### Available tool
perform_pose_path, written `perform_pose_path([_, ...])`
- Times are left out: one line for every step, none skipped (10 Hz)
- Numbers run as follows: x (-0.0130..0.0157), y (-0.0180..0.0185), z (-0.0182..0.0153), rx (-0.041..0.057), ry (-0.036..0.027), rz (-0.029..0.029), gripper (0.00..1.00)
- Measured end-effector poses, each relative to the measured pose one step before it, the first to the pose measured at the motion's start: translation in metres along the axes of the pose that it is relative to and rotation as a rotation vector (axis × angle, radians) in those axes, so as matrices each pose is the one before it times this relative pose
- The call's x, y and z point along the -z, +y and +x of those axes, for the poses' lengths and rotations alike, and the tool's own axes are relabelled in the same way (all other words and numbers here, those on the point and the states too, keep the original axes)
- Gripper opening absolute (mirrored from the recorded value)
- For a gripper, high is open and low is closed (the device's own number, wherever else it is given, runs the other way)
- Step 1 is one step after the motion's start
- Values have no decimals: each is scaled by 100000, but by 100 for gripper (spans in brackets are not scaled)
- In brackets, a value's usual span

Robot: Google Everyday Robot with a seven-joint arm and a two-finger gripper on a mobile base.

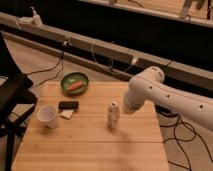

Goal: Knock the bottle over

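The bottle (113,115) stands upright near the middle of the wooden table (95,147). It is slim, with a dark spot at the top and a pale label. My white arm reaches in from the right. Its gripper end (126,107) sits just right of the bottle's upper part, very close to it; I cannot tell whether they touch.
A white paper cup (48,116) stands at the table's left. A black flat object (68,105) and a small white piece (66,114) lie beside it. A green bowl (75,82) holding something orange is at the back. A black chair (12,97) stands at left; cables run across the floor.
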Motion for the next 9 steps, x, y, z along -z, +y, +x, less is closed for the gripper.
perform_pose_path([209,-334,-69,955,-559,364,22])
perform_pose_path([-510,-320,-336,801,1397,-884,22])
perform_pose_path([-692,-131,-655,439,301,-663,22])
perform_pose_path([-438,303,68,-67,283,-685,22])
perform_pose_path([40,306,-458,-8,-190,213,22])
perform_pose_path([315,-105,-576,772,-164,423,22])
perform_pose_path([568,-483,-236,507,366,-100,22])
perform_pose_path([-100,-624,-21,447,363,-254,22])
perform_pose_path([-598,-786,-234,583,121,-5,22])
